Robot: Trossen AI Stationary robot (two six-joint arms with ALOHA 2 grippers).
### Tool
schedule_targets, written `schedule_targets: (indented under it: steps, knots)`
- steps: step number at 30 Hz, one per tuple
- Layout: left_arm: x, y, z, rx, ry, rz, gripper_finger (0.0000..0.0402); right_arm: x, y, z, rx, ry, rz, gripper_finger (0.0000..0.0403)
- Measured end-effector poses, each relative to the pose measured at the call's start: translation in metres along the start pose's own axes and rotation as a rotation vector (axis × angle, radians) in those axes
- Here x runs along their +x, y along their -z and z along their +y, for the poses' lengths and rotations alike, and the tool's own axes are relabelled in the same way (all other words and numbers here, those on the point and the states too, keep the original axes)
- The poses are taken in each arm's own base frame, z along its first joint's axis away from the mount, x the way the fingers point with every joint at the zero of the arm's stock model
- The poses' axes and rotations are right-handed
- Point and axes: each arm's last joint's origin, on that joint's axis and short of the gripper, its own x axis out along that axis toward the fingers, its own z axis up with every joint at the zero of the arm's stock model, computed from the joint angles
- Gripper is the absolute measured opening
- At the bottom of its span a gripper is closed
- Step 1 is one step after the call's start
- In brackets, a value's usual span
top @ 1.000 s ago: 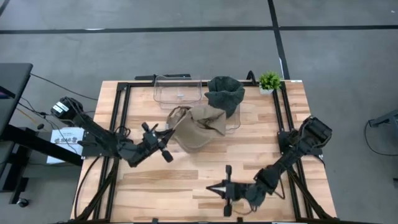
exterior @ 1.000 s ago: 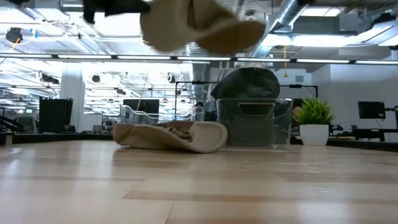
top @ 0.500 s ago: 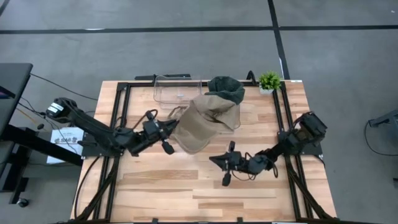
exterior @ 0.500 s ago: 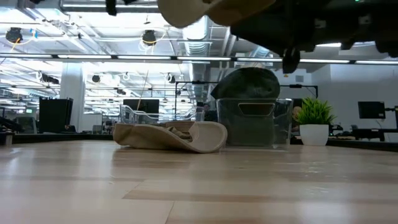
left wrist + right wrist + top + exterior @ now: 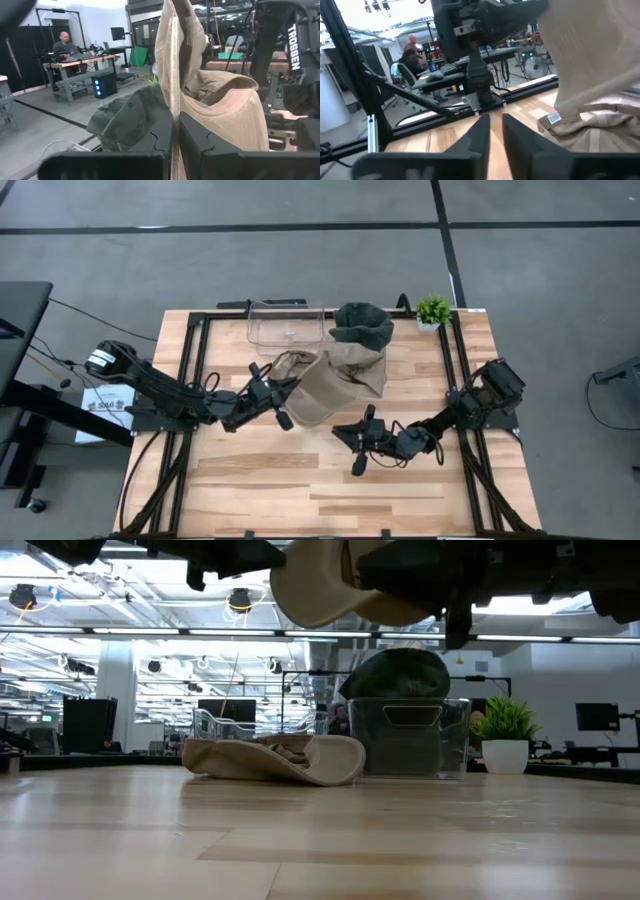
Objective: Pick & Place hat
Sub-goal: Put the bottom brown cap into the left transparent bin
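Left gripper [image 5: 285, 406] clamped on a tan hat [image 5: 335, 380], holding it up off the table [image 5: 260, 480].

The hat's fabric is pinched between the left fingers [image 5: 200, 145] and hangs just ahead of them, above a second tan hat [image 5: 275, 759] on the wood. Beyond it sits a clear bin [image 5: 408, 736] topped by a dark green hat [image 5: 362, 328]. The right gripper [image 5: 343, 438] hovers just beside the raised hat, jaws parted by a narrow gap, empty.

Both arms are matte black, built of jointed segments with black cables trailing along them. One arm segment [image 5: 292, 47] carries white "TROSSEN" lettering, probably the right arm's.
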Motion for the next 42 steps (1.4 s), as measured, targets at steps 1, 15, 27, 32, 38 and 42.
schedule_targets:
  steps: [1, 15, 27, 32, 38, 42]
  knots:
    - [0.000, 0.000, 0.000, -0.002, 0.008, -0.003, 0.0017, 0.000, 0.000, 0.000, 0.013, 0.003, 0.002, 0.0056]
    - [0.000, 0.000, -0.002, -0.008, 0.044, -0.006, 0.0017, 0.008, 0.004, -0.015, 0.116, 0.152, 0.015, 0.0211]
    - [-0.004, 0.013, 0.003, -0.040, 0.036, 0.022, 0.0017, 0.031, -0.009, -0.027, 0.149, 0.192, -0.036, 0.0208]
    - [-0.004, 0.013, 0.003, -0.046, 0.029, 0.020, 0.0017, 0.040, -0.011, -0.028, 0.132, 0.201, -0.021, 0.0148]
    - [-0.005, 0.011, 0.003, -0.075, 0.030, 0.010, 0.0023, 0.041, -0.010, -0.028, 0.126, 0.266, -0.020, 0.0023]
    - [-0.007, 0.012, 0.001, -0.073, 0.055, 0.015, 0.0032, 0.037, -0.008, -0.025, 0.110, 0.302, -0.013, 0.0019]
